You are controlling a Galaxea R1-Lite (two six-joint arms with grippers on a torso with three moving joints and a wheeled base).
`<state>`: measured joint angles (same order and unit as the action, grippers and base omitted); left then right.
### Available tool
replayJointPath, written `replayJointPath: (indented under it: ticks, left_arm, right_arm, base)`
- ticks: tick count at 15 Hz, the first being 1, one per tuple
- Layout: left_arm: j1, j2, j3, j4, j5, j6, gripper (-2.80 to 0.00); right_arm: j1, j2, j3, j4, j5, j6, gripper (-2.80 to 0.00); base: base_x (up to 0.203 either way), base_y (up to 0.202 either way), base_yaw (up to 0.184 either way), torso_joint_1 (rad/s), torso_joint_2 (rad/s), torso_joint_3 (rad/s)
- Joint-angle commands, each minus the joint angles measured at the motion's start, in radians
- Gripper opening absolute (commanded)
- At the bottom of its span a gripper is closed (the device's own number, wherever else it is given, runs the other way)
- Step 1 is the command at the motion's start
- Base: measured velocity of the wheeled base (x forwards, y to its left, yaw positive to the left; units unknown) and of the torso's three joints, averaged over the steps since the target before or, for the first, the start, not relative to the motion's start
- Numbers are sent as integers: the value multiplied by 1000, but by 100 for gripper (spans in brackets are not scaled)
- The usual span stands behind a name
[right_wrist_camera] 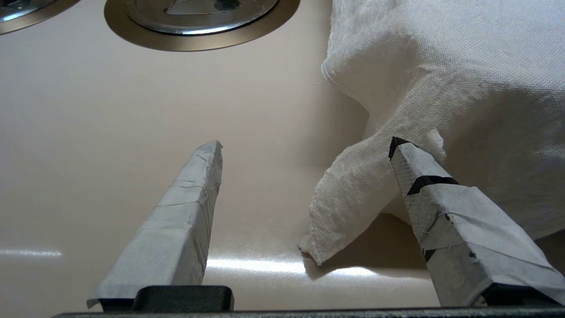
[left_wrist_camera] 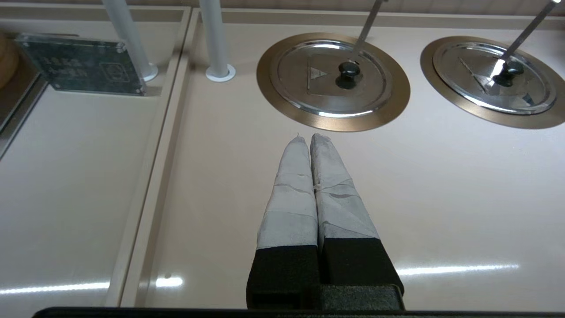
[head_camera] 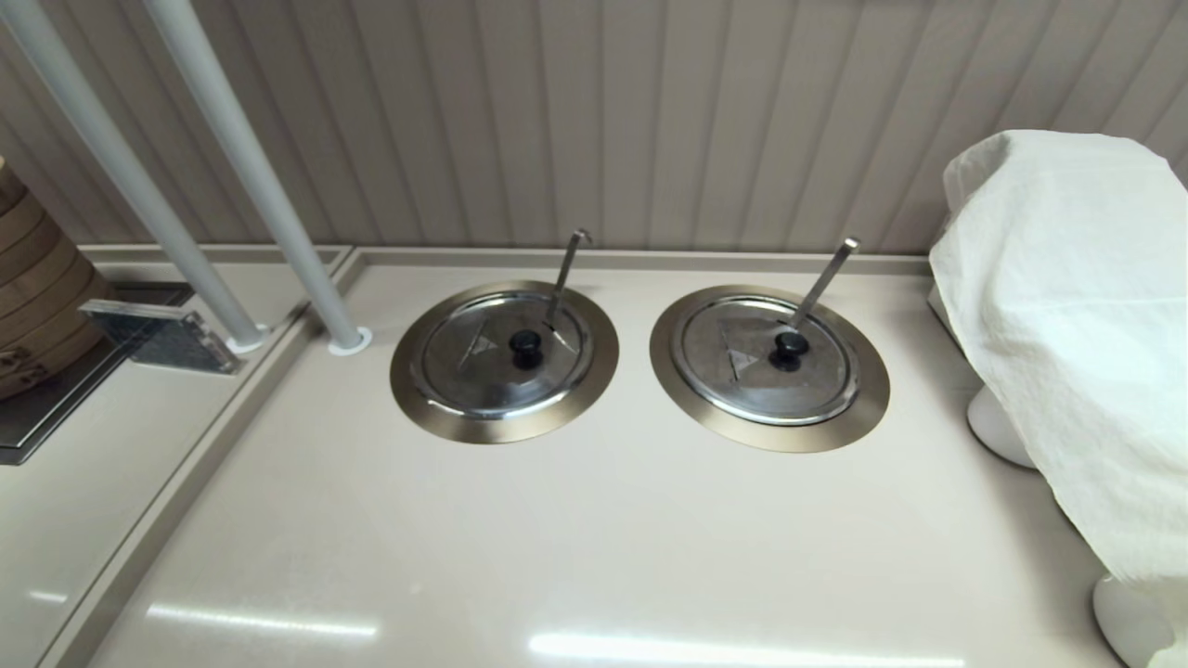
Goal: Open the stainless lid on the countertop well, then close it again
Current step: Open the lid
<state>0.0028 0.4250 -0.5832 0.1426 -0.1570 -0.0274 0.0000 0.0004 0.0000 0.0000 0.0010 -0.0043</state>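
While our right hand (right_wrist_camera: 304,145) waits spread wide, our left hand (left_wrist_camera: 312,138), fingers pressed together, sits nearer, straight before the round shiny steel lid (left_wrist_camera: 332,75) with its black knob (left_wrist_camera: 348,70).

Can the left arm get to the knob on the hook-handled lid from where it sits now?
Probably yes. The left gripper, fingers shut, points at the stainless lid over bare counter, nothing between. It must open first, and the rod handle rises just behind the black knob.

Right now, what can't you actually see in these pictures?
- Inside the well: the shut lid covers it in the head and left wrist views.
- Whatever stands under the white cloth: draped over it in the head and right wrist views.
- Both arms: absent from the head view; only the left gripper and right gripper show, each in its wrist view.
- The sign: text too small, left wrist view.
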Motion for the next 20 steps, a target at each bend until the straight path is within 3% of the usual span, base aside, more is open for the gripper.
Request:
replayJointPath:
  ticks: [1,5,9,13,15,20]
  left_arm:
    - [-1,279,-50,-63,-7,-5,-280]
    - [-36,773,-142,-331,5,-28,-280]
    - [-147,1136,-324,-604,156,-40,-280]
    - [-283,1242,-411,-739,210,-49,-280]
    - [-296,1273,-412,-835,209,-44,-280]
    - [-299,1422,-409,-907,218,-42,-280]
  right_arm:
    - [0,0,0,0,1,0,0]
    - [-1,0,0,0,1,0,0]
    - [0,1,0,0,1,0,0]
    - [-1,0,0,0,1,0,0]
    - [0,0,0,0,1,0,0]
    - [0,0,0,0,1,0,0]
  base:
    - [0,0,0,0,0,0]
    - [0,0,0,0,0,0]
    - [0,0,0,0,0,0]
    - [0,0,0,0,0,0]
    - [0,0,0,0,0,0]
    - [0,0,0,0,0,0]
